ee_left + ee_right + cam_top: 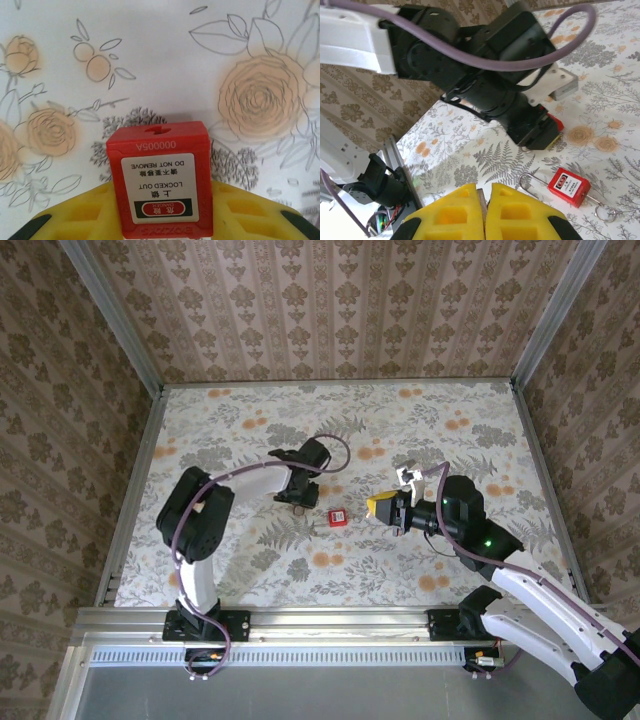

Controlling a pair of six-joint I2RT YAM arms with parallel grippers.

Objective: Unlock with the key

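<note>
Pinching the red padlock (160,182) in my left gripper (297,502): on the left wrist view the body is sitting between my yellow fingers (75,216). They are lying against both its flanks with no gap that I can make out. The label is facing the camera and the slotted end (160,130), which I am taking for the keyhole, is pointing away from me with no key in it. My right gripper (481,197) is hovering near on the right, jaws pressed together. A thin pale sliver is showing in the seam between them, and I cannot tell whether that is the key or only the pad edges. Noting a complication: a second padlock (569,186) is lying flat on the table (450,420) between the two grippers. It has a thin wire shackle (527,181) at one end and a small metal ring (605,215) on a short stem at the other. I am reading the ring and stem as a key, though it is too small to be sure. Judgement on step: I am reckoning this as the bracing stage, with the lock secured and the key not yet in the held lock's slot. Next move, as I am judging it: settling where the key is, then bringing the right jaws to the keyhole with the blade lined up on the slot. After that, pushing straight in and turning while the left grip is resisting the twist. Risk I am weighing: the lock rotating in a flank-only pinch.
</note>
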